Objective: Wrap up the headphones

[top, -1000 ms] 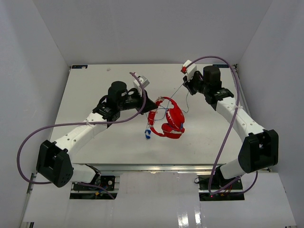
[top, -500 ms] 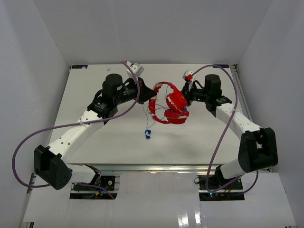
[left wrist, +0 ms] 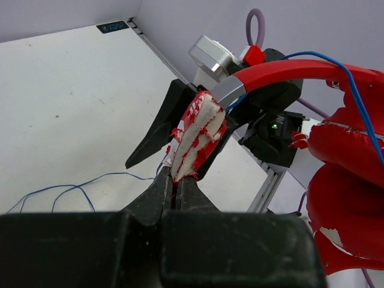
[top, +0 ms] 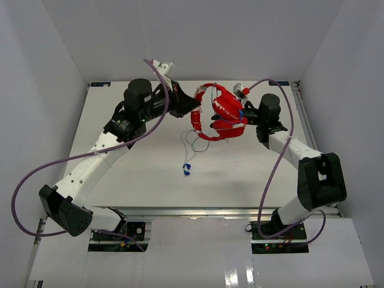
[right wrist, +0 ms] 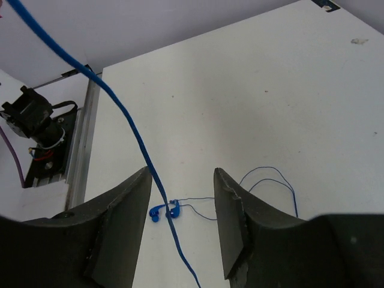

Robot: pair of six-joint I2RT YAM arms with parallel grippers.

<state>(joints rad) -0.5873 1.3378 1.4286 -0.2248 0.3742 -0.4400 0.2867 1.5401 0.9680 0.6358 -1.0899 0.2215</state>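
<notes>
The bright red over-ear headphones hang above the far middle of the white bench, their thin blue cord trailing down to a small blue plug on the bench. From the left wrist, the left end effector is clenched on torn white headband padding alone, which may rip or slip, dropping them. From the right wrist, the right end effector stands released; the loose cord between its fingers could snag.

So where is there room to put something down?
Bare table lies right of the blue plug, up to the right arm, and along the near edge. Crowded: far middle, where the headphones hang and the blue cord loops below.
</notes>
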